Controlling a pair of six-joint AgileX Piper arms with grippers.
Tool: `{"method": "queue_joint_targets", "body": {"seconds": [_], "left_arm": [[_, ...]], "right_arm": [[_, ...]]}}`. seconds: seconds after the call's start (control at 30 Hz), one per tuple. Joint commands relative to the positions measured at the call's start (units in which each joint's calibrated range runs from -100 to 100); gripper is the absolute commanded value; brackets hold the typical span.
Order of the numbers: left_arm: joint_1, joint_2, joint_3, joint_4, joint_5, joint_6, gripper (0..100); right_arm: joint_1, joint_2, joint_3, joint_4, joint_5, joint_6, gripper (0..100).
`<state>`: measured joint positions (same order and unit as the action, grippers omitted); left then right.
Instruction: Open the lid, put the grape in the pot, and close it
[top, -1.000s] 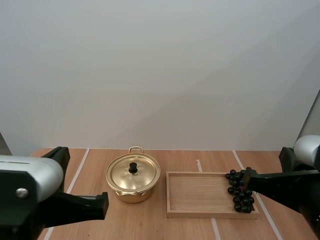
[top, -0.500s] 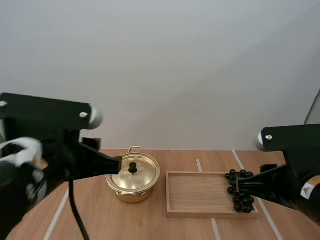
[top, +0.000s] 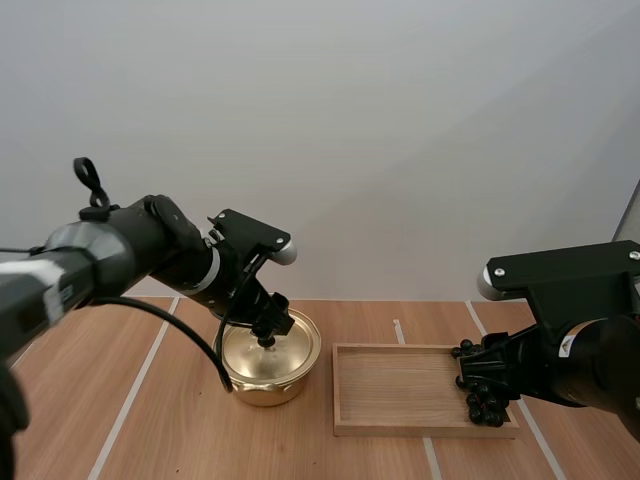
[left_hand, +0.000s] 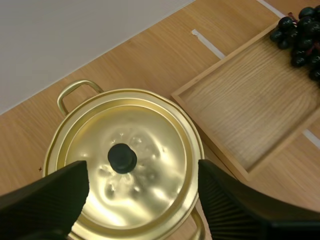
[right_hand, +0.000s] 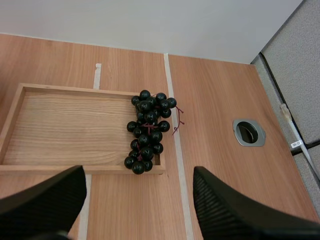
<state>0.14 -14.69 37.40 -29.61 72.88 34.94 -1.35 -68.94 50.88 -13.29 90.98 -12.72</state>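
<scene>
Gold pot (top: 266, 358), lid (left_hand: 150, 150) on, your left gripper (left_hand: 141, 169) spread wide and empty over the knob (left_hand: 122, 158). Grapes (right_hand: 148, 131) lie at the wooden tray's (right_hand: 65, 120) end, your right gripper (right_hand: 137, 172) above them, likewise spread, empty.

High rear overview, wrists downward, tray (top: 400, 385) shared

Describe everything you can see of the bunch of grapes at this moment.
The bunch of grapes is a cluster of glossy, near-black round berries on thin reddish stems. It lies lengthwise at the right end of the wooden tray, on the tray floor and against the end wall, with a few berries and a stem twig reaching past the rim. The right gripper hangs above it, fingers apart, not gripping it.
</scene>
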Motion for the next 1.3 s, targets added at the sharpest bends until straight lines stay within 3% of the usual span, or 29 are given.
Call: {"method": "queue_joint_targets", "body": {"seconds": [0.0, 0.27, 0.6, 0.63, 0.77, 0.83, 0.9, 0.93, 1.13, 1.27], "left_arm": [[-0.13, 7.19, -4.79, -1.04, 1.06, 0.68, 100], [-0.20, 16.21, -8.38, 3.51, -4.96, 0.68, 100], [-0.36, 19.68, -8.55, 4.15, -9.74, 0.68, 100], [-0.54, 19.79, -8.69, 4.15, -9.74, 0.68, 97], [-2.12, 19.94, -8.69, 4.05, -9.33, 0.68, 58], [-2.69, 19.94, -8.69, 4.27, -8.79, 0.68, 37], [-2.77, 19.80, -9.11, 5.26, -7.68, 0.59, 5], [-2.77, 19.67, -9.11, 5.91, -7.41, 0.59, 0], [-2.77, 11.87, -11.93, 11.99, -4.45, -4.82, 0], [-2.77, 2.51, -17.17, 11.87, 1.90, -6.29, 0]], "right_arm": [[-0.23, -0.18, -0.61, -0.26, -0.01, -0.32, 100], [-0.23, -0.18, -0.61, -0.26, -0.15, -0.32, 100], [-0.23, -0.18, -0.61, -0.26, -0.55, -0.32, 100], [-0.23, -0.18, -0.61, -0.37, -0.53, -0.32, 100], [-0.23, -0.18, -0.61, -0.51, -0.53, -0.74, 100], [-0.23, -0.18, -0.61, -0.76, -0.53, -0.74, 100], [-0.23, -0.18, -0.61, -0.97, -0.53, -0.74, 100], [-0.23, -0.18, -0.61, -1.10, -0.53, -0.74, 100], [-0.23, 1.10, -0.61, -5.71, -4.98, -0.60, 100], [-0.23, 6.86, -0.61, -6.28, -7.81, -0.32, 100]]}}
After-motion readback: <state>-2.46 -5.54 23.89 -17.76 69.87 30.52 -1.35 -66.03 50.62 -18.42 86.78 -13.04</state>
